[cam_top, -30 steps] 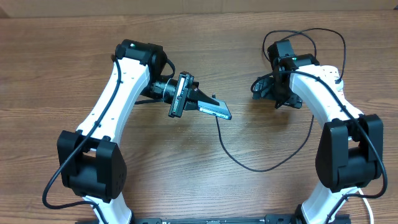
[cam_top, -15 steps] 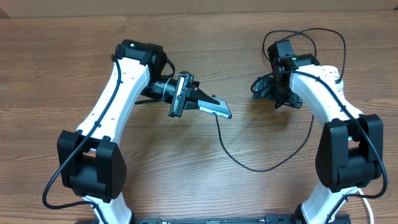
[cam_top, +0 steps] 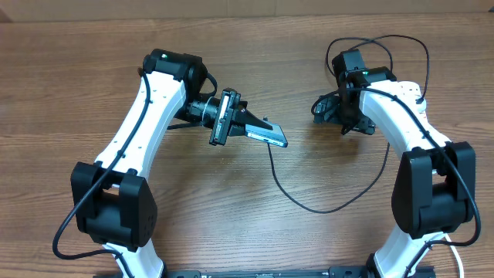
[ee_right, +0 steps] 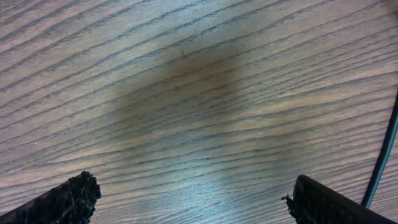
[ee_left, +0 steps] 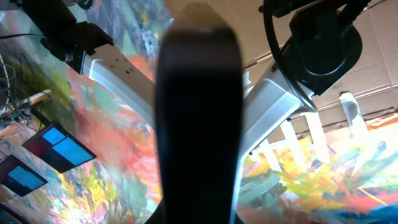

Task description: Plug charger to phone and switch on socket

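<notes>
The left end effector (cam_top: 255, 130) is clamping the phone (cam_top: 272, 140) above the counter (cam_top: 77, 77), with the charger (cam_top: 309, 207) lying loose beneath it. The right end effector (cam_top: 324, 110) is hovering, fingers apart. The connector is unplugged.

Left gripper (cam_top: 261, 131) closed, wrist rolled sideways, right gripper (cam_top: 321, 108) fingers spread wide, pointing down

We see the phone (cam_top: 270, 139), a slim dark slab, tilted, clamped in our left end effector (cam_top: 261, 130), the charger (cam_top: 309, 207), a thin black cable, curving rightward on the table beneath it
</notes>
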